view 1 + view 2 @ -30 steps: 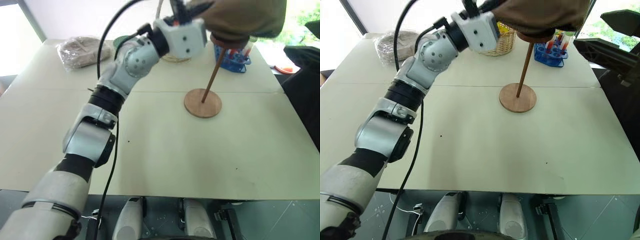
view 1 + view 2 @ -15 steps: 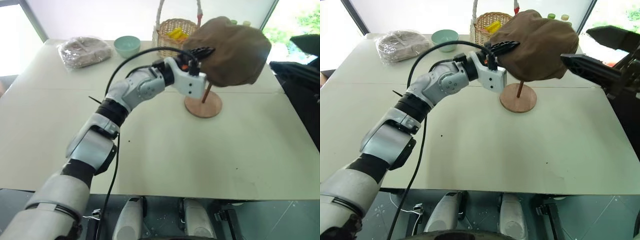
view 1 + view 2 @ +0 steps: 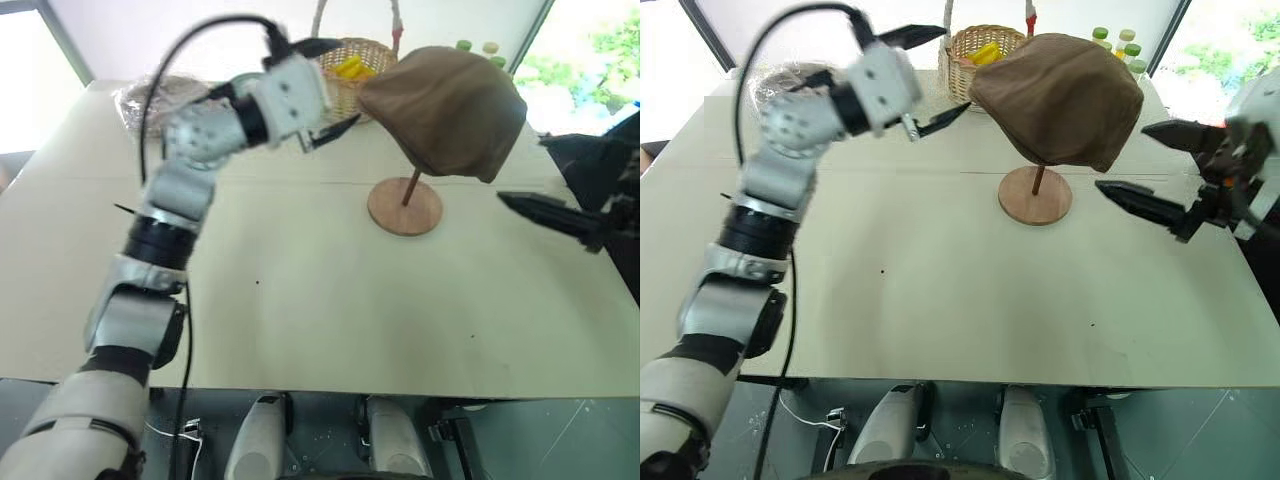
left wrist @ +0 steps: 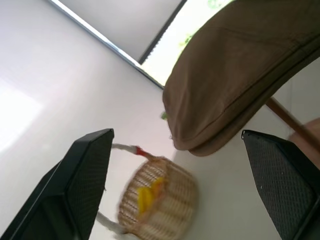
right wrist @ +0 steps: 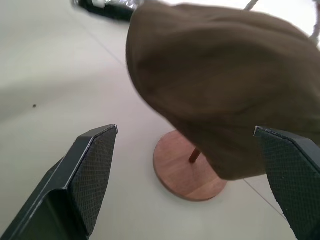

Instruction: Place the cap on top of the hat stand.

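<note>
Both grippers are seen with jaws spread and nothing between them. Draped over the reddish-brown wooden hat stand (image 3: 1036,193), hiding its disc top, is the soft brown suede-like flat cap (image 3: 1060,97), hanging tilted, lower on the right. Only the thin rod and round base are left showing beneath the cap. Beside the cap, clear of it, the left gripper (image 3: 925,82) is held, the right gripper (image 3: 1160,168) likewise opposite, presumably released. Placement is judged essentially complete.

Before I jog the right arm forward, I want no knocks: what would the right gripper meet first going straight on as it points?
Most likely the cap sitting on the hat stand: it lies straight ahead between the right gripper's open fingers, though depth is uncertain.
</note>
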Action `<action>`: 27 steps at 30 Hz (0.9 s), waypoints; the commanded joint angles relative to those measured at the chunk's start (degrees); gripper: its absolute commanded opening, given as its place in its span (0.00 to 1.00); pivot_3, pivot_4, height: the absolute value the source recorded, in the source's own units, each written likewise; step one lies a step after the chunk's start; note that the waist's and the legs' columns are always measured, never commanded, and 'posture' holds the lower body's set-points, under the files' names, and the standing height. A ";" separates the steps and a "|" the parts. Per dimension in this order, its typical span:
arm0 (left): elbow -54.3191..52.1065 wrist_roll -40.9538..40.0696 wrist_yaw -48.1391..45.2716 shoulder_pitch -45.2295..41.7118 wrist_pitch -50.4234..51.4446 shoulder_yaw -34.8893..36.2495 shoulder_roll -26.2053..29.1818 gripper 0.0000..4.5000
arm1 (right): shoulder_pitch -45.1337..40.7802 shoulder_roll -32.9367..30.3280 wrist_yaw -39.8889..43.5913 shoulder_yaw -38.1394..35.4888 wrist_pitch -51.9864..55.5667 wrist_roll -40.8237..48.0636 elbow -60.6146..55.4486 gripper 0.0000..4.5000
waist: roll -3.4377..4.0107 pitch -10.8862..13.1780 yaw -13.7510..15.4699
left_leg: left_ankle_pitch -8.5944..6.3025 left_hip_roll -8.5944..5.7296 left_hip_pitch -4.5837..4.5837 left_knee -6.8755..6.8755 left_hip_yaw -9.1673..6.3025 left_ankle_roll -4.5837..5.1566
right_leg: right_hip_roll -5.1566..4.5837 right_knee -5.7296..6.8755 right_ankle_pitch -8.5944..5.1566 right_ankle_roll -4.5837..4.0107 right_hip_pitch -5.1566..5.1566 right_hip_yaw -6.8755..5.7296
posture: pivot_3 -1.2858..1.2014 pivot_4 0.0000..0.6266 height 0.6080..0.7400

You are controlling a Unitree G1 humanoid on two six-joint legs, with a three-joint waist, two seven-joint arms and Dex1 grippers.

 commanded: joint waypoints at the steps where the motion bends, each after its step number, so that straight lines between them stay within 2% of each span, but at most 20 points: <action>1: -11.17 -16.43 -11.82 2.06 20.32 5.49 7.52 0.95 | -0.14 -0.89 0.21 0.56 -3.83 -3.50 -2.41 1.00 | 0.00 0.00 -0.27 | 0.00 0.00 0.02 0.00 0.00 0.00 | 0.00 0.01 0.00 0.00 0.01 0.00 | 0.52 0.24 1.00; 4: -11.40 -23.77 -17.97 2.01 32.20 8.45 14.37 0.95 | -1.51 -1.18 -1.41 4.60 -6.26 -6.91 -3.92 1.00 | 0.00 0.00 -0.51 | 0.00 0.02 0.06 0.03 -0.05 0.00 | 0.07 0.04 0.00 -0.03 0.03 0.00 | 0.52 0.24 1.00; 6: -7.88 -29.03 -22.79 0.06 41.77 10.35 19.24 0.95 | -3.30 -0.69 -3.68 8.85 -7.83 -9.47 -5.90 1.00 | 0.00 0.00 -1.06 | 0.00 0.03 0.09 0.05 -0.05 0.00 | 0.07 0.04 -0.08 -0.20 0.06 0.01 | 0.52 0.24 1.00; 10: -0.79 -35.59 -33.31 -4.41 52.98 11.74 25.66 0.95 | -9.06 1.37 -10.33 20.74 -11.12 -17.92 -10.18 1.00 | -0.05 0.03 -1.42 | 0.00 0.04 0.07 0.06 -0.07 0.00 | 0.08 0.03 -0.12 -0.24 0.04 0.00 | 0.52 0.24 1.00; 18: 3.86 -30.94 -35.34 -6.71 51.01 8.77 24.26 0.95 | -17.09 9.31 -22.45 36.85 -13.02 -36.29 -13.02 1.00 | -0.06 0.02 -1.24 | 0.00 0.03 -0.04 0.06 -0.07 0.00 | 0.07 -0.01 -0.11 -0.25 -0.02 0.00 | 0.52 0.24 1.00; 23: 5.56 -29.58 -35.68 -8.64 50.62 8.26 22.67 0.95 | -17.62 18.11 -32.27 44.29 -12.23 -49.23 -13.85 1.00 | -0.07 0.01 -1.34 | 0.00 0.03 -0.08 0.07 -0.05 0.00 | 0.08 0.07 -0.07 -0.18 -0.15 0.04 | 0.52 0.24 1.00; 27: 8.03 -28.17 -36.69 -11.18 50.42 7.48 21.57 0.95 | -17.07 21.60 -35.63 48.62 -13.03 -58.92 -12.90 1.00 | -0.06 0.02 -1.34 | 0.01 0.03 -0.08 0.06 -0.05 0.01 | 0.11 0.12 -0.02 -0.08 -0.18 0.06 | 0.52 0.24 1.00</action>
